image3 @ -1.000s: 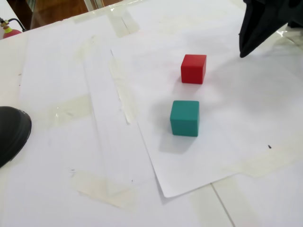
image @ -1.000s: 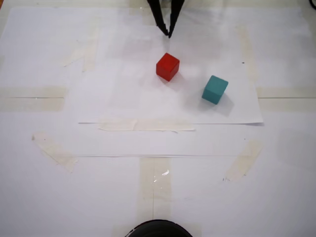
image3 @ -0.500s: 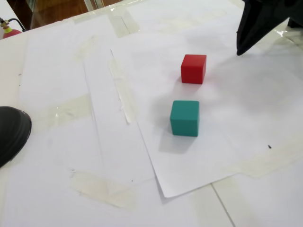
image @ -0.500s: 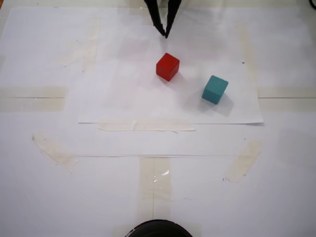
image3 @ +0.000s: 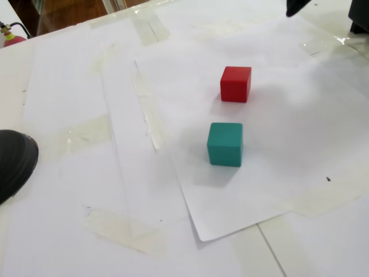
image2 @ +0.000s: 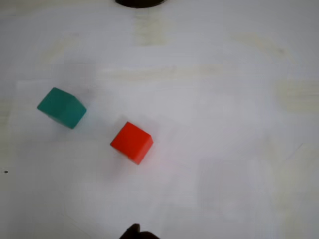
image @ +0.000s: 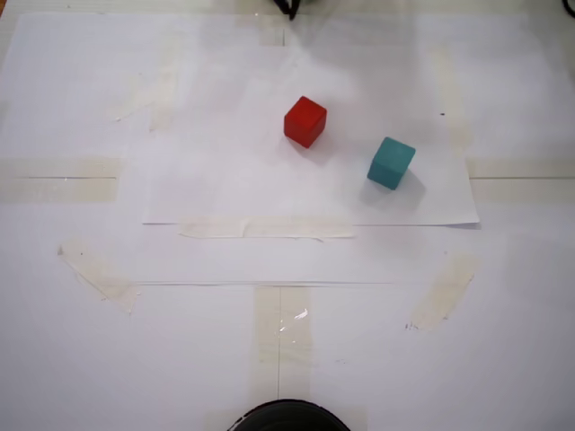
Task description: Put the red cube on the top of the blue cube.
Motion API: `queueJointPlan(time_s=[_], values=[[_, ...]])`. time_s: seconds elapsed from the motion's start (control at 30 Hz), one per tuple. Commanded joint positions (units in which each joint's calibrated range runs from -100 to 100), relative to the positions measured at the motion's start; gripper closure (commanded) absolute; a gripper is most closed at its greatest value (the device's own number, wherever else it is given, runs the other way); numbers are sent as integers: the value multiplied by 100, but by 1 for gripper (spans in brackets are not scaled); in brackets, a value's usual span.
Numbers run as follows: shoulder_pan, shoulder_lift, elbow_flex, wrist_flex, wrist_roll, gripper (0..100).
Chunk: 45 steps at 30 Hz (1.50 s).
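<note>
In a fixed view from above, the red cube [image: 305,121] sits on a white paper sheet [image: 225,180] taped to the table [image: 90,359]. The blue cube [image: 391,162] stands apart from it, lower and to the right, on the same sheet. Only a dark tip of the end effector [image: 287,9] shows at the top edge, well clear of both cubes; I cannot tell whether its jaws are parted or together. A dark round object [image: 287,417] pokes in at the bottom edge.

The wrist view looks down on the sheet with the order flipped: the blue cube [image2: 62,107] lies left and higher, the red cube [image2: 131,142] nearer the middle. A sliver of the end effector [image2: 135,232] shows at the bottom edge.

In the other fixed view, low and angled, the red cube [image3: 236,83] stands behind the blue cube [image3: 225,144], a gap between them. This view shows the sheet's lifted corner [image3: 202,236] and the dark rounded object [image3: 14,161] at the left edge. The end effector [image3: 295,8] is a dark scrap at the top right.
</note>
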Motion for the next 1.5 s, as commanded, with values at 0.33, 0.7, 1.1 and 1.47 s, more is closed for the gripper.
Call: queueJointPlan(time_s=[0.33, 0.7, 1.1, 1.47], values=[[-395, 3129, -3229, 352, 469, 100], [-577, 4022, -3901, 344, 962, 100], [-804, 5215, -4818, 287, 1939, 100], [-675, 6133, -5354, 197, 2877, 99]])
